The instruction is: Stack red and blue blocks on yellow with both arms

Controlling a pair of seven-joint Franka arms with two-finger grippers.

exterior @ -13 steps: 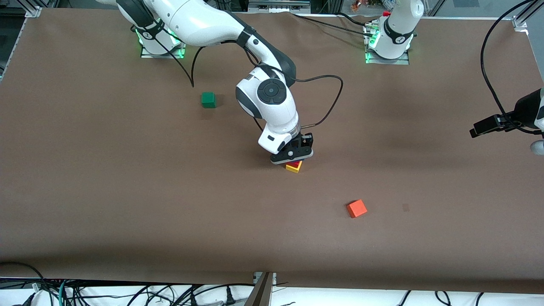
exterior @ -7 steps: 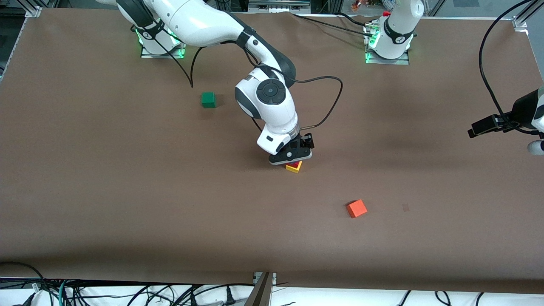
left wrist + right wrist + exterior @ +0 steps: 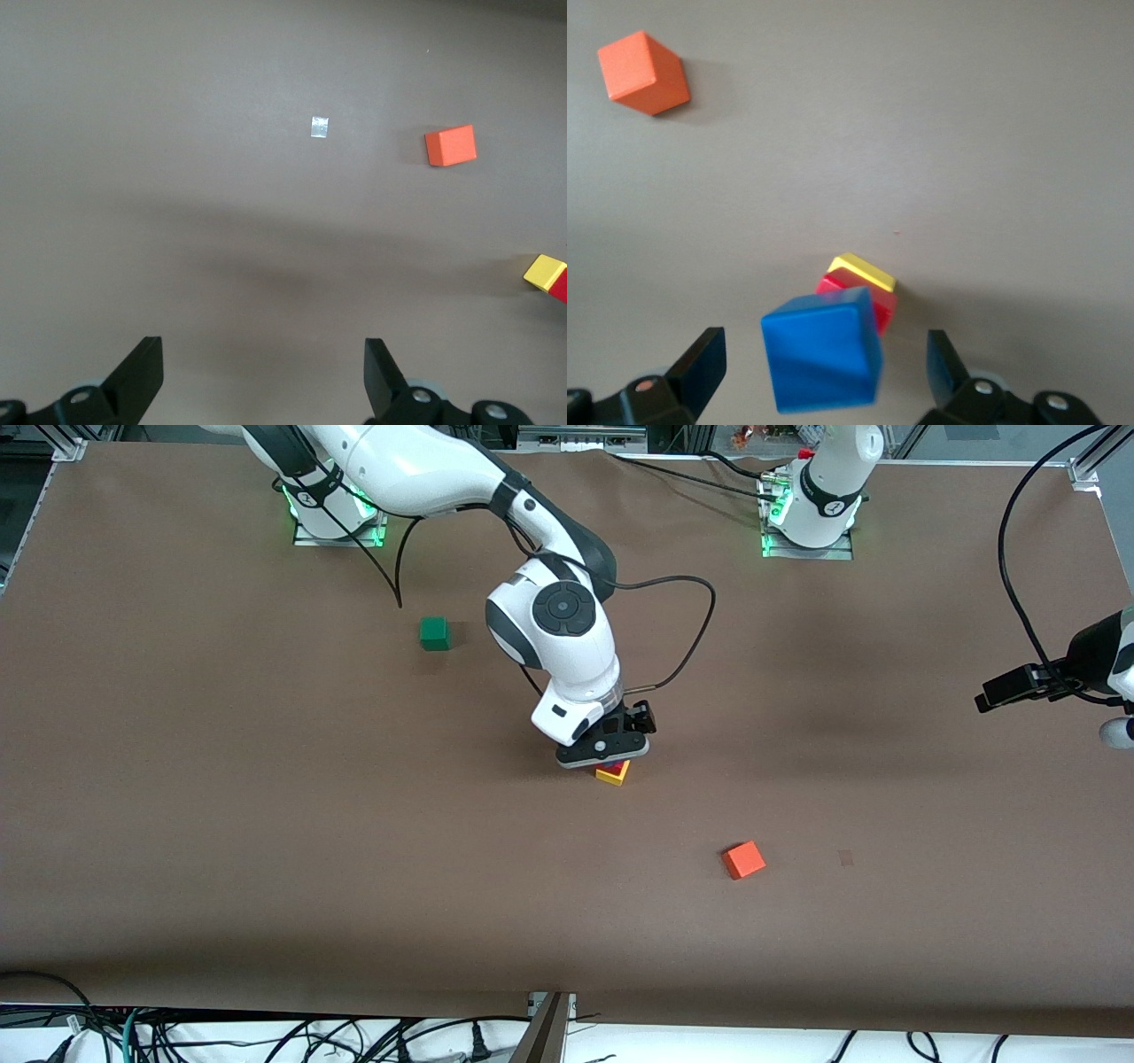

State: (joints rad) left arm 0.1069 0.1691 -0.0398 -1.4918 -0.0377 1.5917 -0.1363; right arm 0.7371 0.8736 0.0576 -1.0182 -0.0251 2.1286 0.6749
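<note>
The yellow cube (image 3: 612, 775) sits mid-table with the red cube (image 3: 609, 766) on it. In the right wrist view the blue cube (image 3: 822, 359) stands over the red cube (image 3: 879, 305) and the yellow cube (image 3: 864, 270), turned askew to them. My right gripper (image 3: 603, 749) hangs just over this stack and hides the blue cube in the front view. Its fingers (image 3: 700, 363) are open, with gaps on both sides of the blue cube. My left gripper (image 3: 997, 693) waits open and empty at the left arm's end of the table, and it also shows in the left wrist view (image 3: 263, 372).
An orange-red cube (image 3: 743, 859) lies nearer the front camera than the stack, toward the left arm's end. A green cube (image 3: 434, 633) lies farther from the camera, toward the right arm's base. A small pale mark (image 3: 846, 857) is on the brown table (image 3: 266, 824).
My right hand has lifted slightly and drifted toward the right arm's base above the stack. The left arm has barely moved.
</note>
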